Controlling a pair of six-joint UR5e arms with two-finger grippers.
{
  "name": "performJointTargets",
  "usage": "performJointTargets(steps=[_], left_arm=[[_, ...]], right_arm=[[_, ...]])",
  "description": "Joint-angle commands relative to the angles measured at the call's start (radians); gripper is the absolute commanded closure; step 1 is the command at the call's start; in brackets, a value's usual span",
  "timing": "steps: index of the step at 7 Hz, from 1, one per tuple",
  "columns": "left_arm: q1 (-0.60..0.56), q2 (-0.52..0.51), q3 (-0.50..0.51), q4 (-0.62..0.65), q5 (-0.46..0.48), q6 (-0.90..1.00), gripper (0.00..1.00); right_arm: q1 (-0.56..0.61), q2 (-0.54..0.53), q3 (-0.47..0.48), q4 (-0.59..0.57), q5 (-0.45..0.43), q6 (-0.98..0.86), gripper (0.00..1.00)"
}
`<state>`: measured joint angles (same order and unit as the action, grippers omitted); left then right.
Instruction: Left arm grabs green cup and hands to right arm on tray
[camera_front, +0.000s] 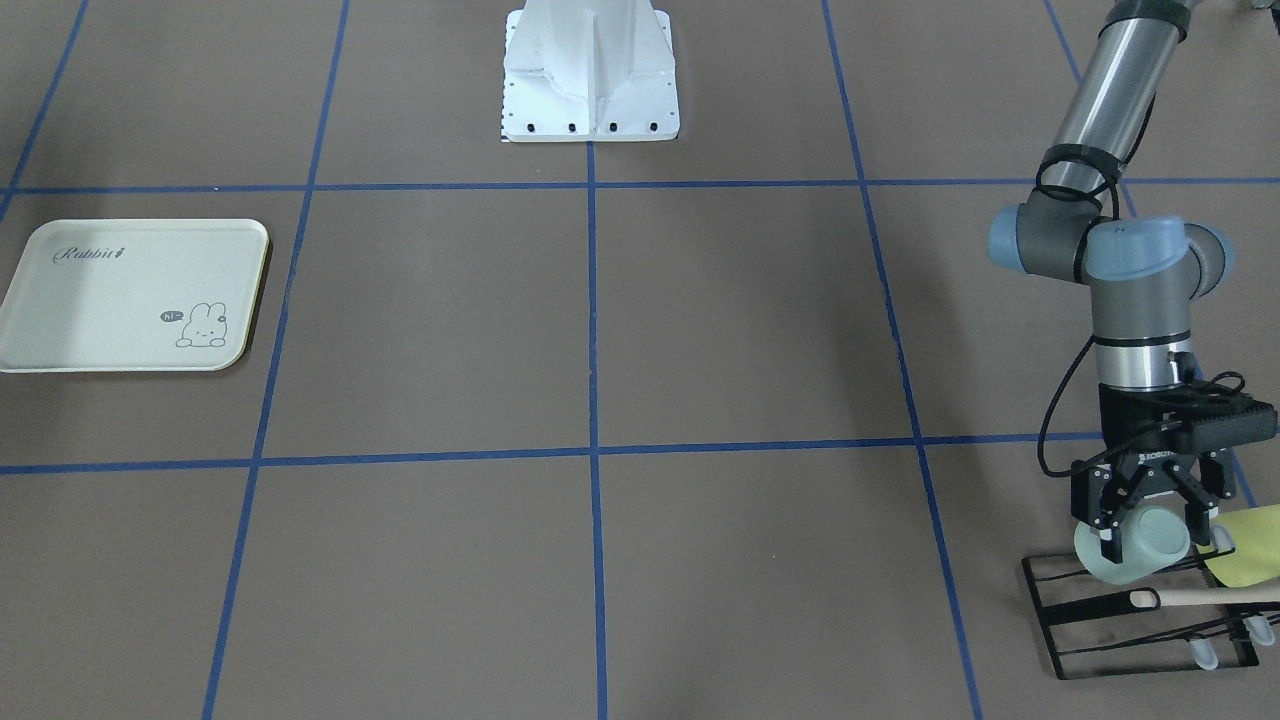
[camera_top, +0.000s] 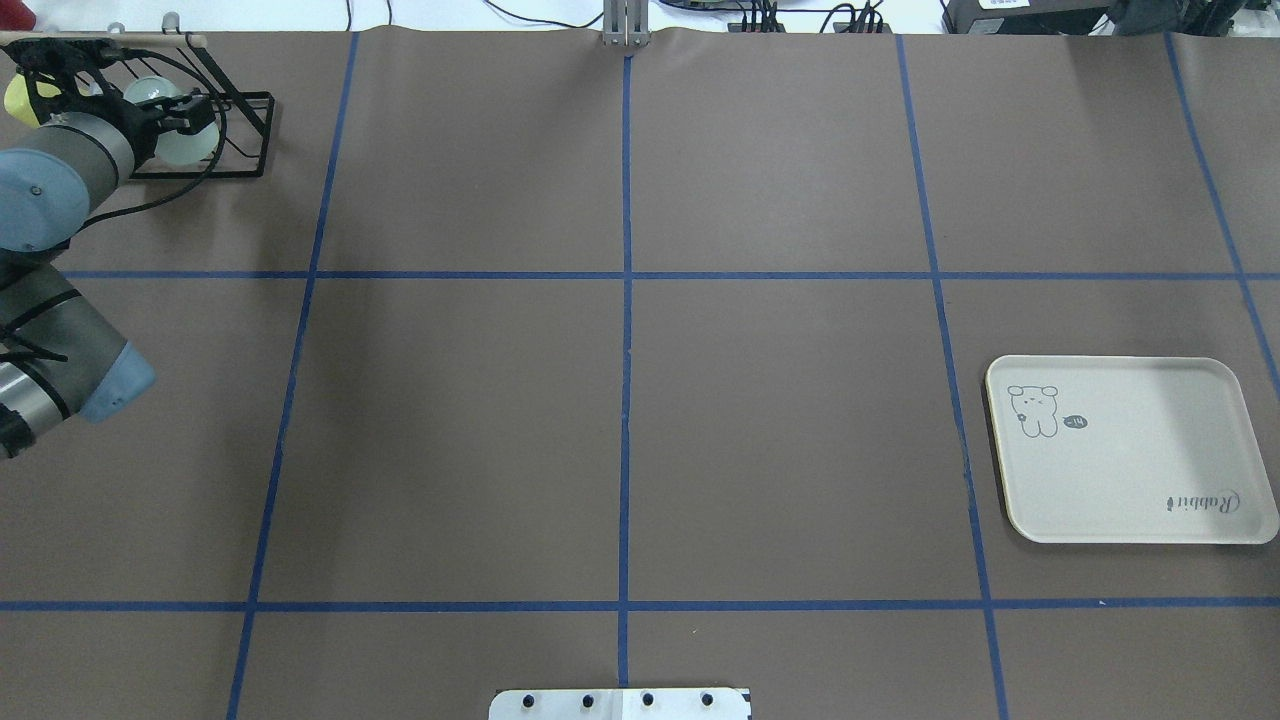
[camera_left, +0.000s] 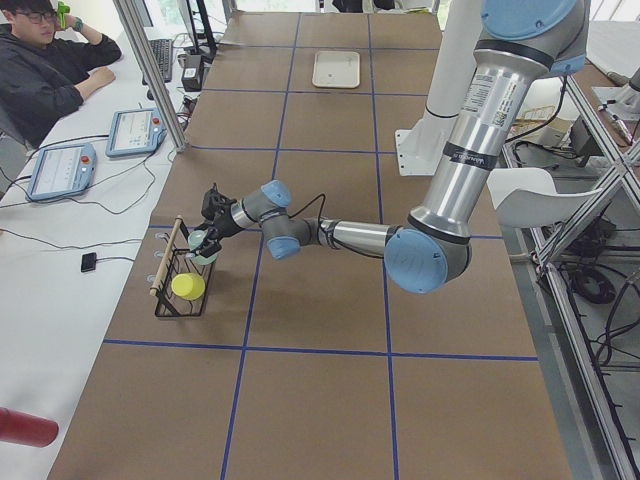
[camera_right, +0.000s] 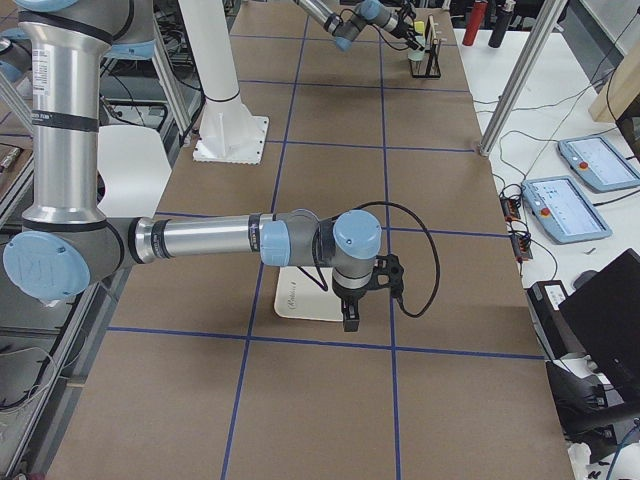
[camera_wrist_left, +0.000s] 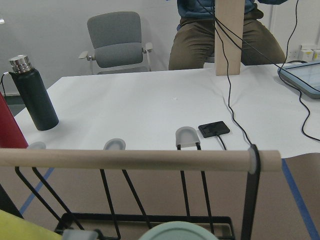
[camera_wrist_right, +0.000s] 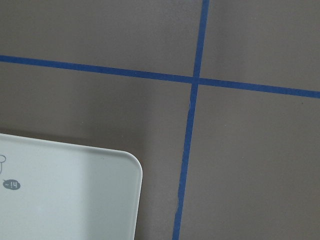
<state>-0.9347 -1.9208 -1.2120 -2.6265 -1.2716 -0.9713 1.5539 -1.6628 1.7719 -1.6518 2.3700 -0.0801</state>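
The pale mint-green cup lies on its side at the black wire rack, far on my left. My left gripper points down with one finger on each side of the cup and is just starting to close on it. The cup also shows in the overhead view and its rim at the bottom of the left wrist view. The cream-white tray lies flat and bare at the far right. My right gripper hangs over the tray's edge; I cannot tell whether it is open. The right wrist view shows only a tray corner.
A yellow-green cup sits in the rack beside the green cup. A wooden dowel runs across the rack's top. The robot's white base stands at mid-table. An operator sits beyond the table's left end.
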Motion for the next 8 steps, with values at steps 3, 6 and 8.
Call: performJointTargets(steps=[3, 6, 8], left_arm=[[-0.001, -0.006, 0.005, -0.007, -0.005, -0.003, 0.23], [-0.033, -0.006, -0.007, -0.004, -0.017, 0.002, 0.47], [-0.087, -0.006, -0.038, 0.005, -0.121, 0.040, 0.55]], right_arm=[[0.000, 0.000, 0.000, 0.000, 0.000, 0.000, 0.01], [0.000, 0.000, 0.000, 0.001, 0.000, 0.000, 0.01], [0.000, 0.000, 0.000, 0.000, 0.000, -0.001, 0.01]])
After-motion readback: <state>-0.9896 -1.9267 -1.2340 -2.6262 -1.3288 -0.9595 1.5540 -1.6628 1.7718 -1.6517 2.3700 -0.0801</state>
